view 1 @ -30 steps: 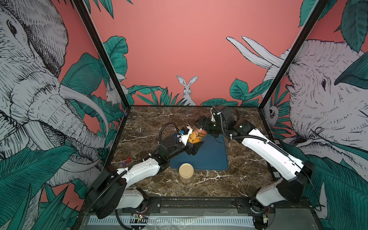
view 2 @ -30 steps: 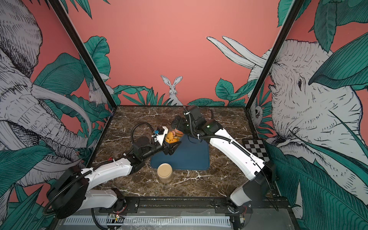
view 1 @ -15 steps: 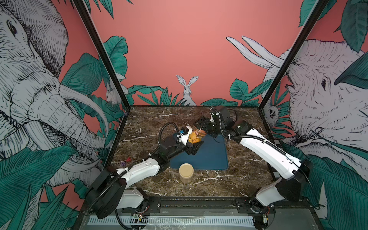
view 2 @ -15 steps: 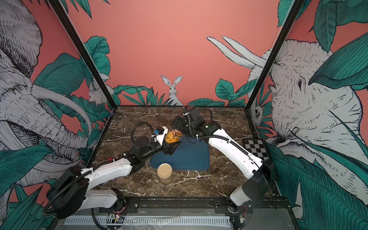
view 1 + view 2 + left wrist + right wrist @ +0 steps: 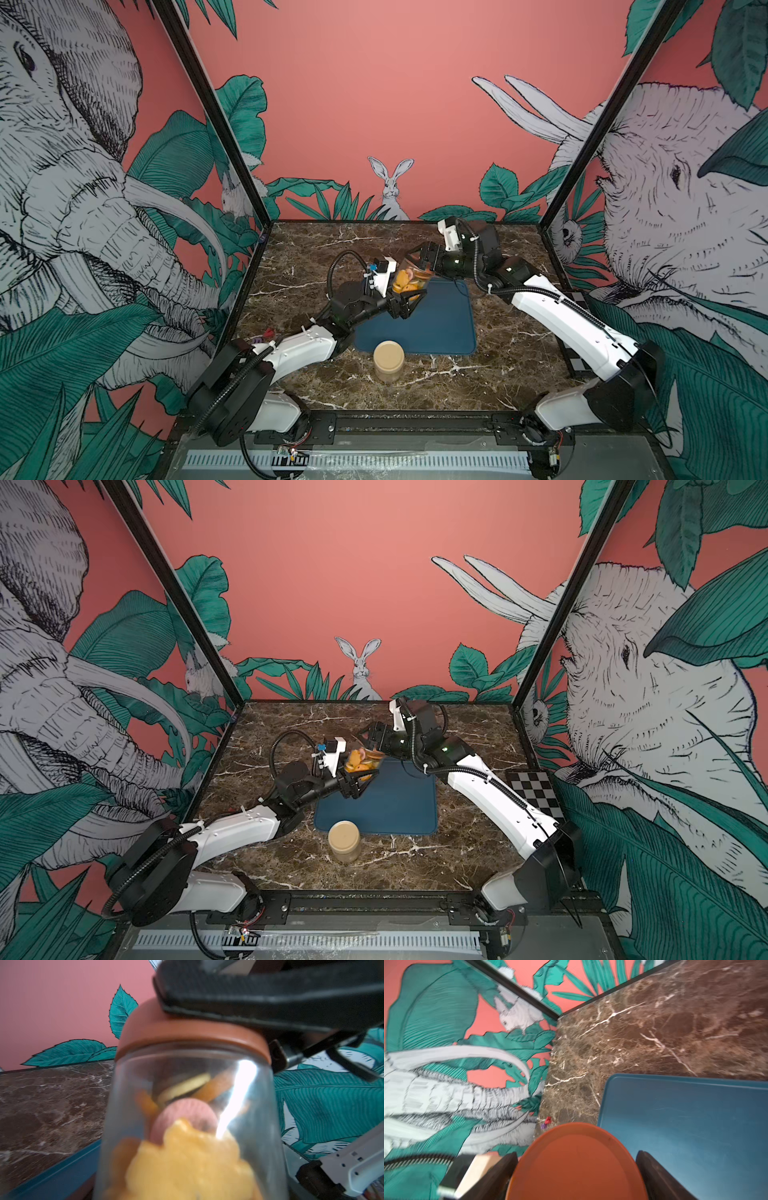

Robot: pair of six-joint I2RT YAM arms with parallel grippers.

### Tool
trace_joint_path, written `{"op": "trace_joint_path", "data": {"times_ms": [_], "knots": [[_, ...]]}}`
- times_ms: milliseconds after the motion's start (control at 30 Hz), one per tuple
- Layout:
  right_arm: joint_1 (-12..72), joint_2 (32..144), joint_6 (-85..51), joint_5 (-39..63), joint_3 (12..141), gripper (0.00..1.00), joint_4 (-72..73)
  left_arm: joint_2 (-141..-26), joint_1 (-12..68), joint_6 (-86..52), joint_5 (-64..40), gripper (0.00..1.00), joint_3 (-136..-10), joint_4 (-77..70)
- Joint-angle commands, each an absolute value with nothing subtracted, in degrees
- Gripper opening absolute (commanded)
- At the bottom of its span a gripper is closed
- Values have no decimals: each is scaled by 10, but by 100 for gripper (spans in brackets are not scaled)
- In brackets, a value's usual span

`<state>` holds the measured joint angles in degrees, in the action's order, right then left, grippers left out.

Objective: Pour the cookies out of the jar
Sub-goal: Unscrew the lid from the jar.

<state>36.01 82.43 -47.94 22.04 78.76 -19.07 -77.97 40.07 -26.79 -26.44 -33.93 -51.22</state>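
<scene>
Where the brown marble tabletop (image 5: 307, 257) meets the left wall, small red and purple bits (image 5: 266, 333) lie next to the left arm; too small to ID. Next over, a second jar (image 5: 388, 360) with a tan cap stands upright on the tabletop. It's just off the near edge of the blue tray (image 5: 440, 328), apart from both arms. Left pincer (image 5: 409, 300) comes in from the left and is clamped low on the jar (image 5: 409, 279). Jar is clear-walled, held off the tabletop and tilted, lid end toward the right arm. It hangs over the tray's far-left corner. The cookies (image 5: 404, 283) are inside the jar, mostly orange-yellow. Left wrist view shows a pink cookie (image 5: 185, 1118) behind a yellow flower-shaped one at the wall. Lid (image 5: 187, 1028), terracotta, sits on the jar's mouth. Right pincer (image 5: 424, 261) is closed on that lid from the right. Right wrist view has its fingers (image 5: 654, 1176) one each side of the lid's disc, touching. Left wrist view has a black pad pressed on the lid's rim. Far right, a checkerboard card (image 5: 536, 787) lies flat on the tabletop beside the right arm.
</scene>
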Motion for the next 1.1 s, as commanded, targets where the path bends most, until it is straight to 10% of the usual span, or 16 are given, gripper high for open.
{"op": "trace_joint_path", "data": {"times_ms": [0,133,233,400,1067], "knots": [[366,804,-439,357,780,0,-114,-763,407,-325,-374,0,-385,-677],[366,786,-409,352,788,3,-157,-759,390,-326,-355,0,-372,-670],[367,787,-385,290,830,67,-248,-730,392,-256,-294,0,-371,-563],[369,791,-368,167,924,98,-382,-678,433,-62,-183,0,-407,-334],[440,852,-615,36,944,99,-388,-643,481,26,-22,0,-345,-378]]}}
